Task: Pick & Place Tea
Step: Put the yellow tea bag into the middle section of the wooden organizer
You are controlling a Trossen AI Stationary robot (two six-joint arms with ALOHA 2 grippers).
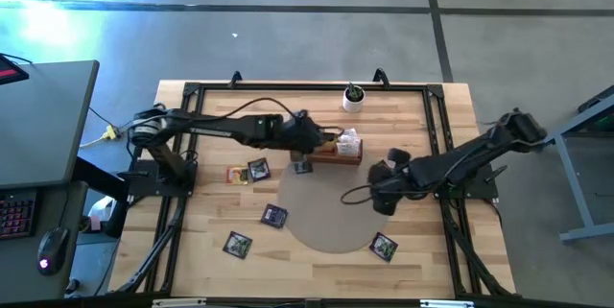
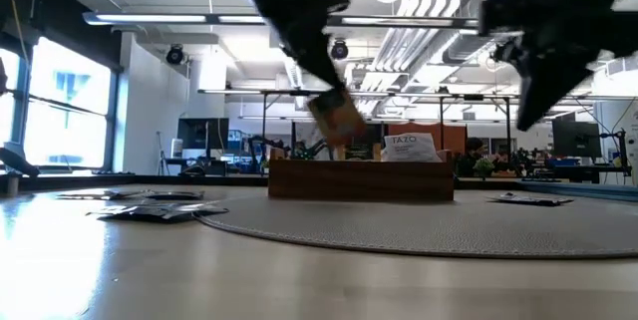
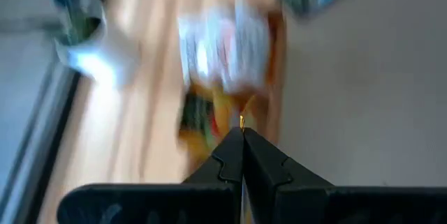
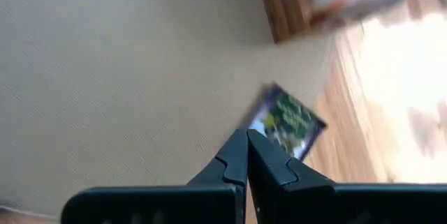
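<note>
Placing step in hand: left gripper pinched orange tea bag above wooden box. Right gripper empty above green-printed bag, fingers shut. Next probably: lower, release inside box.

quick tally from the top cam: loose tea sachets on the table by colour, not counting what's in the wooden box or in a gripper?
Dark with green or purple print: 5, e.g. dark sachet
Yellow/orange: 1, yellow sachet
Total: 6 loose sachets
</note>
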